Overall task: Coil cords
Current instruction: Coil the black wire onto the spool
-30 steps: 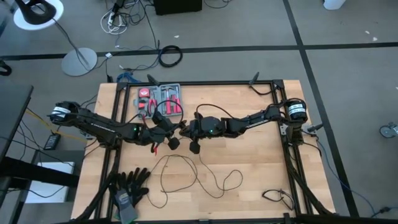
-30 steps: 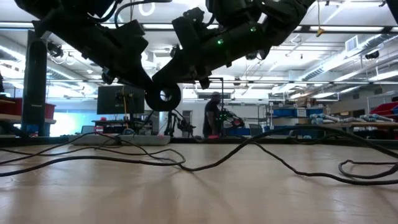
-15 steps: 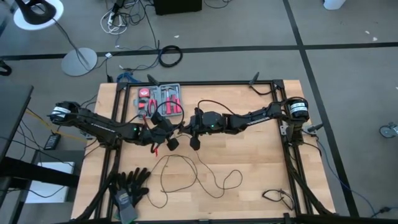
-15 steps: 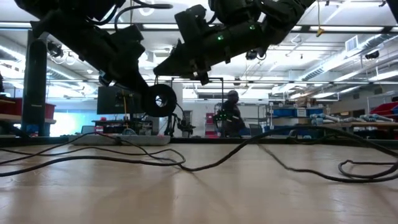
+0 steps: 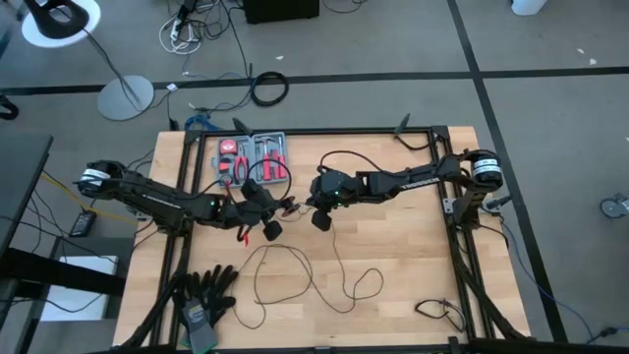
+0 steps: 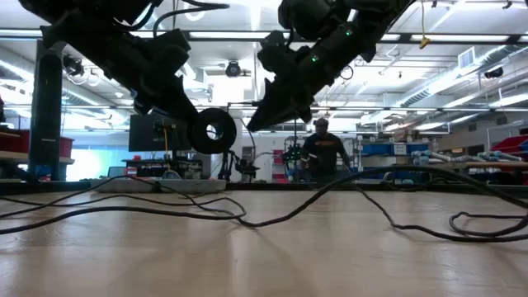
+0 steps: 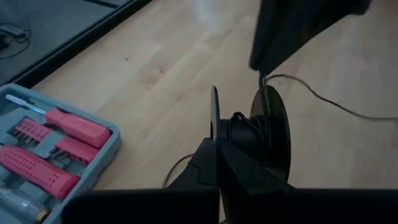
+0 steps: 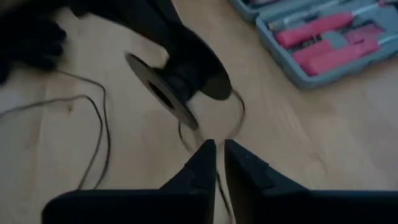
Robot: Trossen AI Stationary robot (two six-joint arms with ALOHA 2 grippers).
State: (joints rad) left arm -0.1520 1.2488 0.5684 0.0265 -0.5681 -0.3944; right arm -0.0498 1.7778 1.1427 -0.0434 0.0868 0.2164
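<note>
A thin black wire (image 5: 313, 277) lies in loose loops on the wooden table (image 5: 413, 256), and it also shows in the low view (image 6: 272, 218). One end is wound on a small black disc-like spool (image 5: 270, 229) held above the table. My left gripper (image 5: 263, 222) is shut on the spool, seen in the low view (image 6: 213, 130) and the left wrist view (image 7: 245, 124). My right gripper (image 5: 320, 218) is just to the spool's right, slightly open around the wire (image 8: 216, 177). My left gripper holds the spool at its rim (image 7: 215, 134), where one thin flange meets the wound core; the fingers hide the exact spot. The spool is lifted clear of the table, its flanges standing on edge. My right gripper has a single strand of the wire (image 8: 214, 176) between its slightly open fingertips, slanting down from the table's right. The strand runs slack from the fingers up to the spool (image 8: 174, 81) and down to the table.
A grey case of red tools (image 5: 254, 157) lies just beyond the grippers. Black gloves (image 5: 204, 293) lie at the near left corner, and a short black cable (image 5: 437, 313) at the near right. A person (image 6: 323, 153) stands in the room behind.
My right gripper has drawn away from the spool toward the table's right and far edges, tipping more steeply downward, with the wire in its fingers. My left gripper and the spool have stayed almost where they were.
</note>
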